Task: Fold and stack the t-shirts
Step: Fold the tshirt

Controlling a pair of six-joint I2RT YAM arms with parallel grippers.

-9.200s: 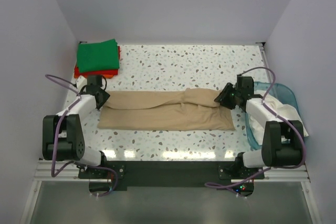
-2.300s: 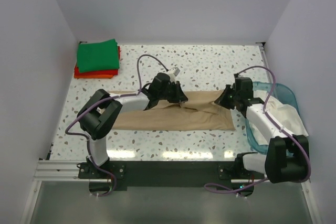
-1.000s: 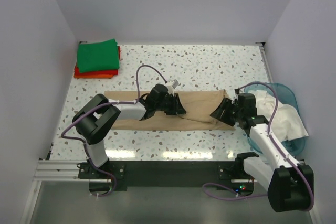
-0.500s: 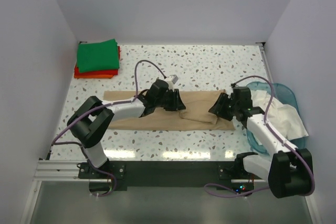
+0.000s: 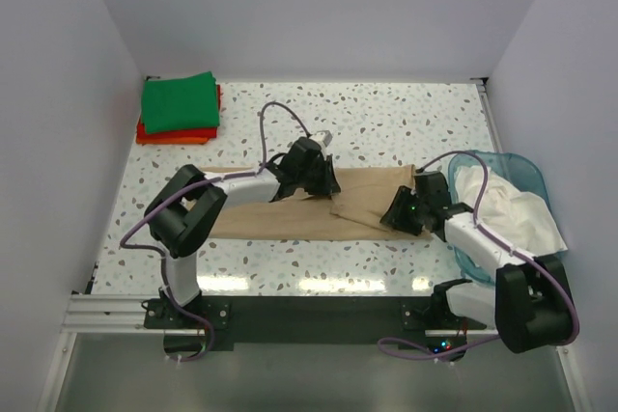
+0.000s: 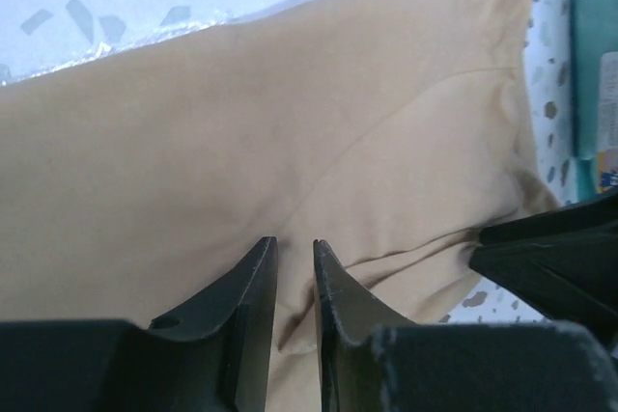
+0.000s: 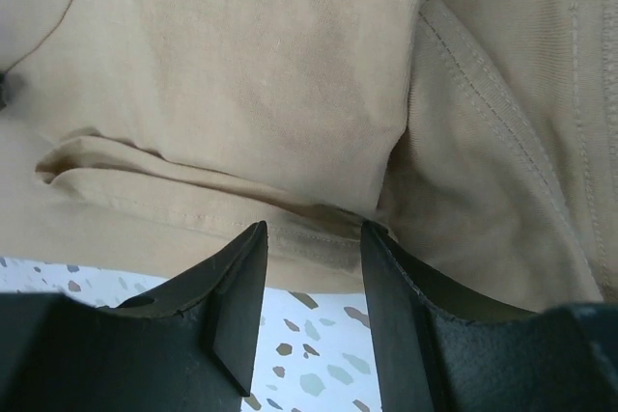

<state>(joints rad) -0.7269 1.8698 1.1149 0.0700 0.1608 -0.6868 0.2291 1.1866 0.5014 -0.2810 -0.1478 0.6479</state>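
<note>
Top external view: the tan-beige t-shirt [image 5: 280,217] lies as a long band on the table [image 5: 386,113]. The left gripper [image 5: 328,186] is moving just above its middle. Its fingers are nearly together, and I cannot tell whether they nip cloth. The right gripper [image 5: 398,211], jaws apart, straddles the near hem. No writing is legible.
</note>
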